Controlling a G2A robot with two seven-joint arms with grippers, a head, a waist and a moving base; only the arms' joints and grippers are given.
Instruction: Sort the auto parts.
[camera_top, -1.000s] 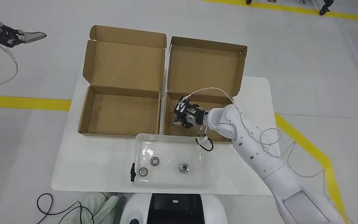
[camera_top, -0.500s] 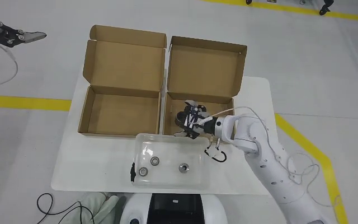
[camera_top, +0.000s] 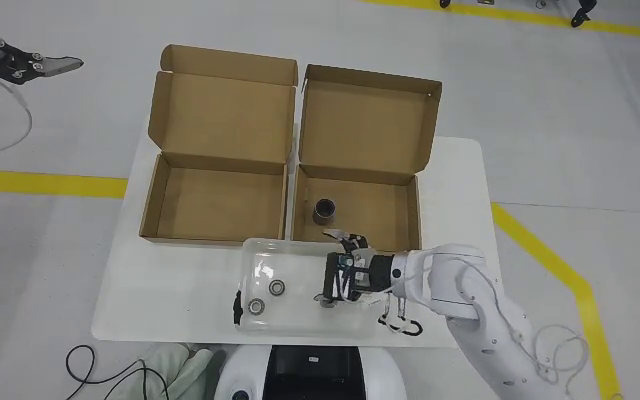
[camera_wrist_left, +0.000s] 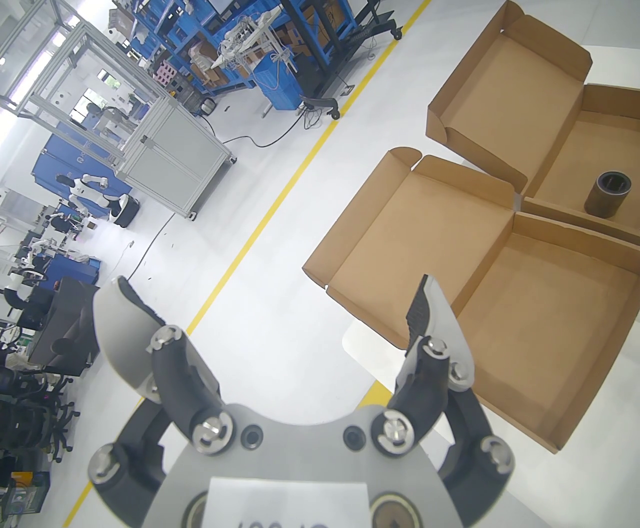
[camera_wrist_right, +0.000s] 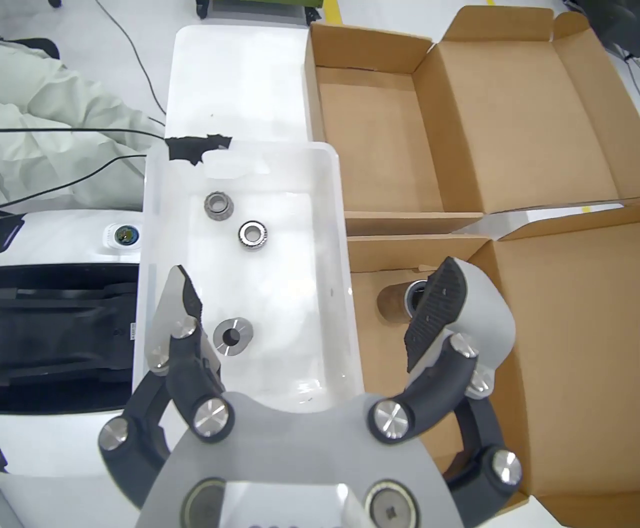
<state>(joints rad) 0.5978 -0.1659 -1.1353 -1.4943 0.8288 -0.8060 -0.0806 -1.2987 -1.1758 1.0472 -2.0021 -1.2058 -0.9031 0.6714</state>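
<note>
A clear plastic bin (camera_top: 300, 250) at the table's near edge holds two ring bearings (camera_top: 257, 307) (camera_top: 277, 288) and a flanged metal bushing (camera_top: 327, 299). The right wrist view shows the bearings (camera_wrist_right: 219, 205) (camera_wrist_right: 252, 235) and the bushing (camera_wrist_right: 233, 336). My right gripper (camera_top: 336, 277) (camera_wrist_right: 312, 295) hangs open and empty over the bin's right half, high above the bushing. A dark cylindrical sleeve (camera_top: 324, 210) (camera_wrist_right: 395, 302) (camera_wrist_left: 606, 194) lies in the right cardboard box (camera_top: 400, 215). The left cardboard box (camera_top: 210, 205) holds nothing. My left gripper (camera_top: 45, 66) (camera_wrist_left: 275, 305) is open, held over the floor far left of the table.
Both boxes stand side by side behind the bin with their lids (camera_top: 230, 105) folded up and back. The white table (camera_top: 450, 200) has bare room to the right of the boxes. A pale green cloth (camera_top: 175, 365) and cables (camera_top: 85, 365) lie on the floor at the near left.
My right gripper has pulled back out of the right box toward the near edge and now hangs over the bin. The dark sleeve stays behind in that box. The left arm has not moved.
</note>
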